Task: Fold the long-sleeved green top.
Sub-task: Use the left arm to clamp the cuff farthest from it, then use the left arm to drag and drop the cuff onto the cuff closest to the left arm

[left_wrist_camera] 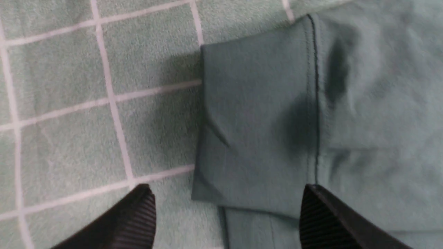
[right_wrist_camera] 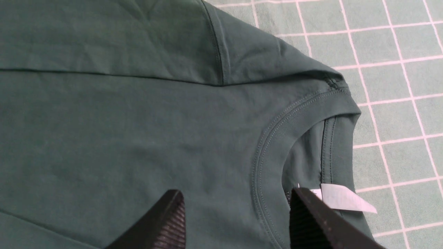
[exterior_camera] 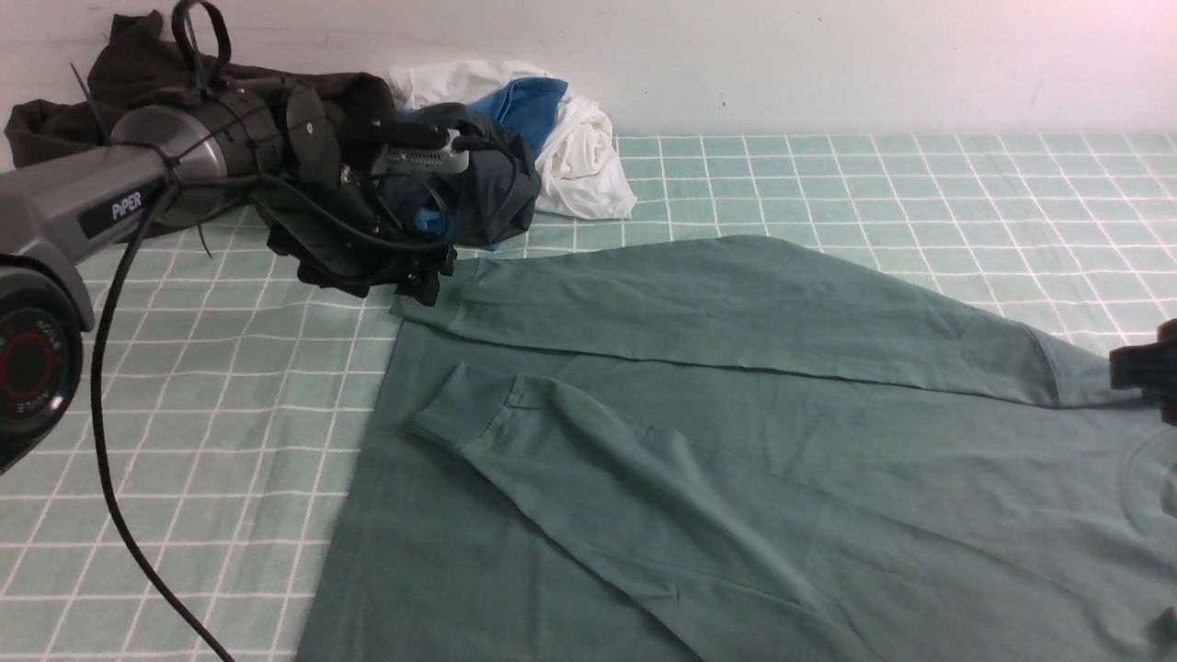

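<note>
On the checked surface (exterior_camera: pixel 230 414), the green top (exterior_camera: pixel 736 441) is being presented flat, both sleeves laid across its body. Over the far sleeve's cuff (left_wrist_camera: pixel 256 131), which is reaching just past the hem corner (exterior_camera: pixel 397 342), the left jaws are being held apart with nothing between them. The right jaws are likewise being held spread and empty over the collar (right_wrist_camera: pixel 304 114). Trouble is being risked at the cuff: if it alone is pinched, without the hem beneath, the sleeve is likely to be dragged out of its fold. At the collar, the label (right_wrist_camera: pixel 346 199) or a single layer could be caught, and the top would be pulled askew.
</note>
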